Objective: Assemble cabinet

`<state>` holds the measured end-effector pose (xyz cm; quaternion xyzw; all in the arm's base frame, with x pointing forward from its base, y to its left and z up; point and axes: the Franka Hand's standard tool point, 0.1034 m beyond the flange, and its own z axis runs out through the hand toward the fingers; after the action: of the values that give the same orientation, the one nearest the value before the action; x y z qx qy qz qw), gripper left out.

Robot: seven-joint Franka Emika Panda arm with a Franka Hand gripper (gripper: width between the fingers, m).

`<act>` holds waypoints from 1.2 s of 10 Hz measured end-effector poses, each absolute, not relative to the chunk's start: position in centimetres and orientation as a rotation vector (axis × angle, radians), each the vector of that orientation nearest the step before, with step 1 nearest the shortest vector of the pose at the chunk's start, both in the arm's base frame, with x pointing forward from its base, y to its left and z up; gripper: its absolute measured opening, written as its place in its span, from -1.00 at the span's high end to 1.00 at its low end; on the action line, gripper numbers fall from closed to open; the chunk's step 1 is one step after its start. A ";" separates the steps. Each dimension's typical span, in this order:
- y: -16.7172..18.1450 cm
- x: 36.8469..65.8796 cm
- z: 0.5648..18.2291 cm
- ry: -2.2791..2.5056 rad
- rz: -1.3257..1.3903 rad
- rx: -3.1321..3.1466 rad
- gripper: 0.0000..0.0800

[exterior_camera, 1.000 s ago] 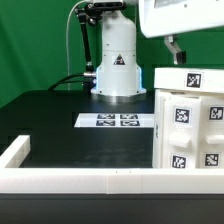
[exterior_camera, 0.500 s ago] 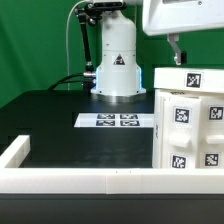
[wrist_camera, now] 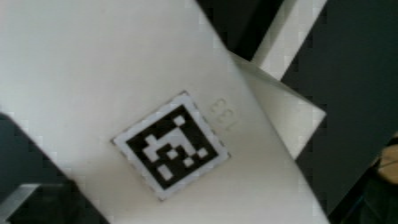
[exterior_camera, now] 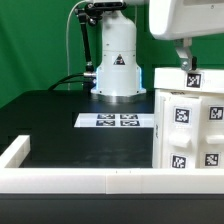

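Cabinet point(exterior_camera: 190, 120) stands at the exterior view's right on the black table point(exterior_camera: 70, 125), gripper point(exterior_camera: 183, 55) just above it, jaws open. Wrist view alone shows one cabinet tag point(wrist_camera: 173, 147) close up.

Light: my exterior view is bright and even, whites nearly blown out
Focus: my wrist view is close, soft, blurred

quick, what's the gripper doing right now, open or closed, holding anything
gripper: just above the cabinet top; only a dark finger shows below the arm housing, but it is open, and no grasp is visible.
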<state>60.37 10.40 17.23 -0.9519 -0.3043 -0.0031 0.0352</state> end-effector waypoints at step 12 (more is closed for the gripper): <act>8.7 59.8 16.0 -1.368 -0.006 -2.764 -0.39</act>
<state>59.76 8.65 15.98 -0.8959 -0.4433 -0.0020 0.0290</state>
